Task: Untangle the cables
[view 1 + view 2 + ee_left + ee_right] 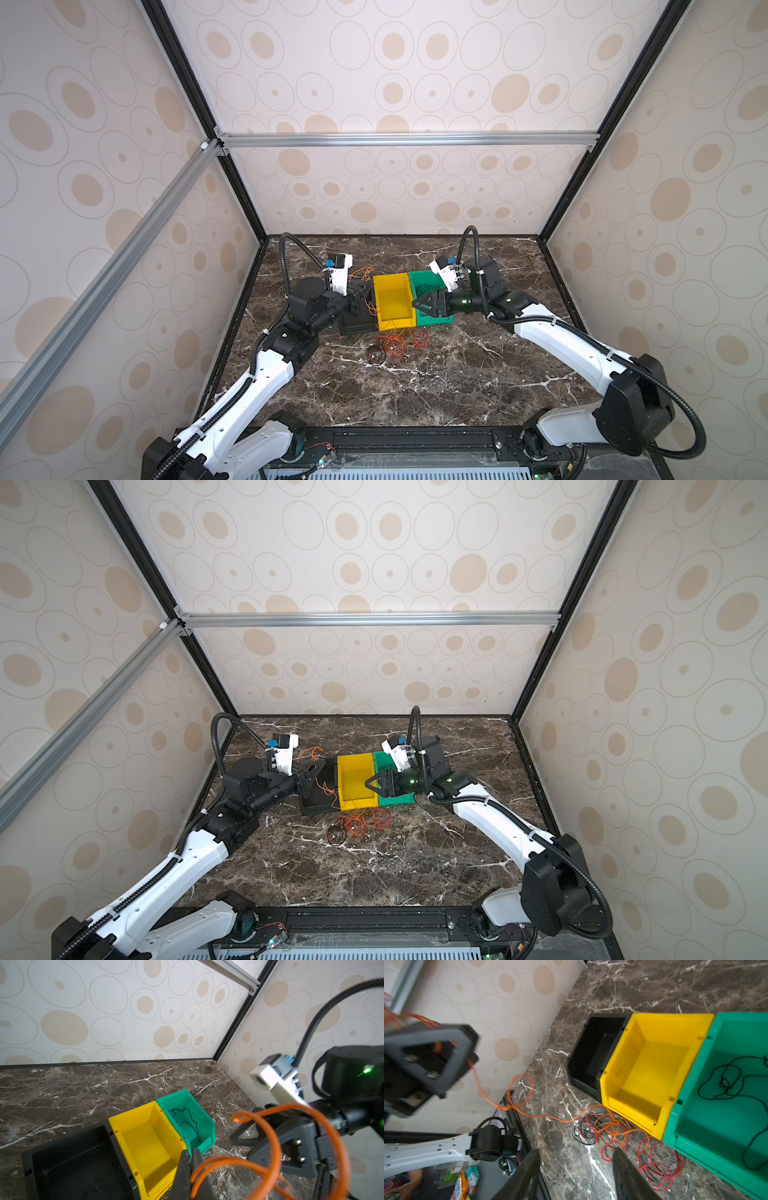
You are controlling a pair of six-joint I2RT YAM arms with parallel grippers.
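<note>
Trouble is sitting mostly in the thin orange wire (275, 1147) that the left gripper (190, 1154) is pinching, jaws pressed together on it, with spare curls springing out beside the fingers. That strand is running down from the raised claw, through what looks like a small knotted loop, to the heap of thin orange, red and black cables (612, 1134) lying on the brown marble tabletop (654, 985) just in front of the yellow plastic bin (670, 1016). Any harder pull is risking cinching that knot, or dragging the whole heap along rather than freeing one wire; the strand could also catch on the bin's front lip. So fine a wire may be slipping out of the pinch too. The right gripper (576, 1150) is hovering above the heap with jaws apart and nothing between them; closing there, it is likely to be grabbing several strands at once. One thin black wire (726, 1084) is lying in the green plastic bin (737, 1016) beside the yellow one
</note>
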